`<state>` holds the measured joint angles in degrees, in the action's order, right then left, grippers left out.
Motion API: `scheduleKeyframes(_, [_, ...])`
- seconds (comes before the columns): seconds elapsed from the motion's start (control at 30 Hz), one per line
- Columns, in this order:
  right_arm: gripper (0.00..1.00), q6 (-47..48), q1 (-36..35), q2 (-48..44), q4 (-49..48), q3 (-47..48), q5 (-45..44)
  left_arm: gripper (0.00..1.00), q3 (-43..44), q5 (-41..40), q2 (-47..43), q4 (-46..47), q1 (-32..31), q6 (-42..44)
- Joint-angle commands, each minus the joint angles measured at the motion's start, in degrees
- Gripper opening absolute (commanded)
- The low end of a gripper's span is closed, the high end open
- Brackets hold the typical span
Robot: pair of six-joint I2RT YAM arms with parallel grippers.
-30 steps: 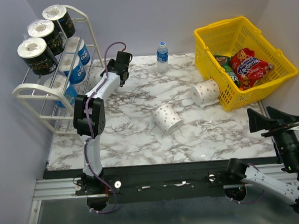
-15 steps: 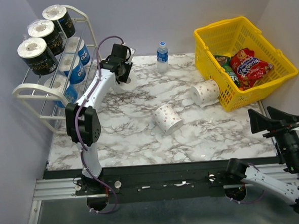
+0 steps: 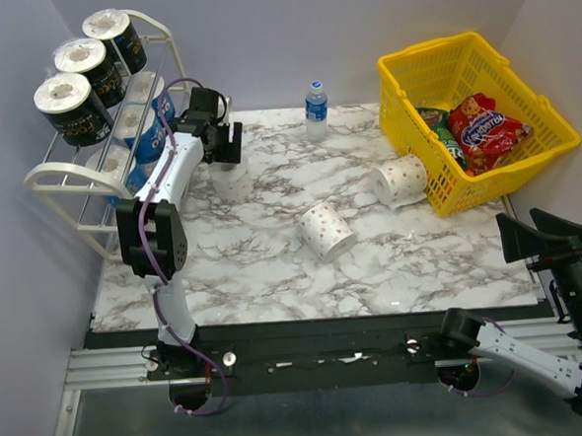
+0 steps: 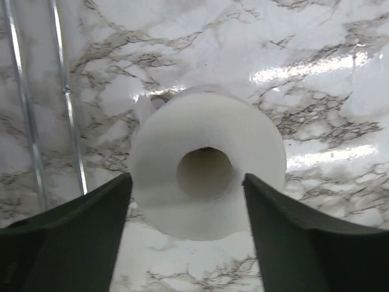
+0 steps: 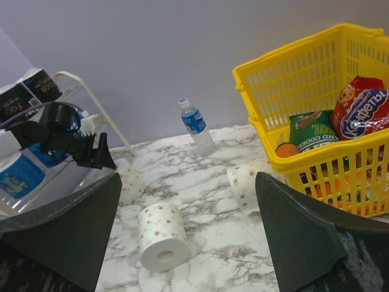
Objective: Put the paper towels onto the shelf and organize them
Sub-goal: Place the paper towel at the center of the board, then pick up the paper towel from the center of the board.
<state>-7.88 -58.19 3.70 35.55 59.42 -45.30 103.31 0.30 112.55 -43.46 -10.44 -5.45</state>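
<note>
The white shelf [image 3: 59, 174] stands at the table's left with three black paper towels [image 3: 68, 105] on its top tier and blue ones [image 3: 152, 138] below. My left gripper [image 3: 221, 143] hovers beside the shelf, open, and a white dotted roll [image 3: 232, 178] lies on the marble just below it. In the left wrist view that roll [image 4: 206, 167] shows end-on past the spread fingers [image 4: 91, 231]. Two more dotted rolls [image 3: 400, 180] lie mid-table [image 3: 325, 231] and by the basket. My right gripper [image 3: 539, 234] is open off the table's right edge, holding nothing.
A yellow basket [image 3: 401, 85] with snack packs sits at the back right. A small water bottle [image 3: 315, 109] stands at the back centre. The shelf's thin bars [image 4: 61, 91] run close to the left of the dropped roll.
My left gripper swung left toward the shelf and opened. The dotted roll it held now lies on the table. The right arm barely moved.
</note>
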Motion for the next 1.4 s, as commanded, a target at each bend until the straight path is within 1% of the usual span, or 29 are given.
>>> scheduleKeyframes(0.0, [1.00, -1.79, -0.43, 0.25, 3.03, 0.96, 1.53, 0.99, 3.92, -4.51, -2.25, -0.83, -1.25, 1.75])
scheduleKeyframes(0.03, [1.00, -1.96, -0.34, 0.34, 3.21, 1.05, 1.53, 0.99, 4.01, -5.73, -2.86, -0.57, -2.12, 3.33])
scheduleKeyframes(0.07, [1.00, -2.05, -0.43, 0.34, 3.12, 0.96, 1.70, 0.99, 3.14, -10.53, -4.17, -0.05, -3.35, 7.61])
scheduleKeyframes(0.1, [1.00, -2.05, -0.43, 0.51, 3.12, 0.88, 1.79, 0.99, 2.00, -12.67, -4.88, 0.48, -7.02, 11.13])
scheduleKeyframes(0.13, [1.00, -2.31, -0.34, 0.69, 3.21, 0.87, 1.79, 0.99, 0.16, -15.04, -5.93, 3.36, -8.97, 14.12])
scheduleKeyframes(0.17, [1.00, -2.49, -0.43, 0.86, 3.21, 0.87, 2.14, 0.99, -3.69, -18.02, -7.33, 4.95, -10.64, 16.33])
scheduleKeyframes(0.2, [1.00, -2.67, -0.43, 1.04, 3.21, 0.96, 2.32, 0.99, -5.21, -20.92, -7.78, 6.27, -13.35, 19.14])
scheduleKeyframes(0.23, [1.00, -2.93, -0.34, 1.04, 3.04, 0.88, 2.49, 0.98, -6.26, -21.47, -7.96, 7.85, -13.90, 19.51])
scheduleKeyframes(0.3, [1.00, -2.93, -0.34, 1.13, 2.86, 0.79, 2.67, 0.93, -7.15, -22.87, -7.26, 7.87, -14.26, 19.08])
scheduleKeyframes(0.4, [1.00, -2.93, -0.43, 1.31, 2.94, 1.05, 2.76, 0.92, -8.29, -23.76, -6.21, 9.01, -14.44, 19.34])
scheduleKeyframes(0.53, [1.00, -2.84, -0.34, 1.48, 3.30, 1.67, 2.32, 0.88, -10.93, -26.57, -4.89, 14.61, -14.79, 23.28])
scheduleKeyframes(0.63, [1.00, -2.49, -0.43, 1.39, 3.03, 1.84, 2.06, 0.87, -12.86, -25.61, -4.19, 17.44, -14.79, 24.35])
scheduleKeyframes(0.73, [1.00, -2.14, -0.34, 1.66, 2.95, 1.84, 1.88, 0.84, -12.52, -24.64, -2.78, 17.36, -14.79, 23.74])
scheduleKeyframes(0.9, [1.00, -1.61, -0.34, 1.74, 2.68, 1.75, 1.62, 0.81, -13.04, -25.26, -1.02, 17.36, -14.79, 22.15])
scheduleKeyframes(0.97, [1.00, -1.44, -0.34, 1.75, 2.60, 1.75, 1.44, 0.79, -12.43, -26.13, 0.29, 16.92, -14.79, 21.89])
scheduleKeyframes(1.1, [1.00, -1.09, -0.34, 1.75, 2.42, 1.58, 1.09, 0.73, -11.64, -27.80, 1.26, 15.60, -14.79, 20.48])
scheduleKeyframes(1.27, [1.00, -1.00, -0.43, 1.57, 2.07, 1.14, 1.27, 0.69, -11.99, -29.03, 1.62, 16.31, -14.79, 20.92])
scheduleKeyframes(1.37, [1.00, -0.91, -0.43, 1.39, 2.15, 0.96, 1.00, 0.59, -12.16, -30.26, 1.71, 17.01, -14.70, 21.71])
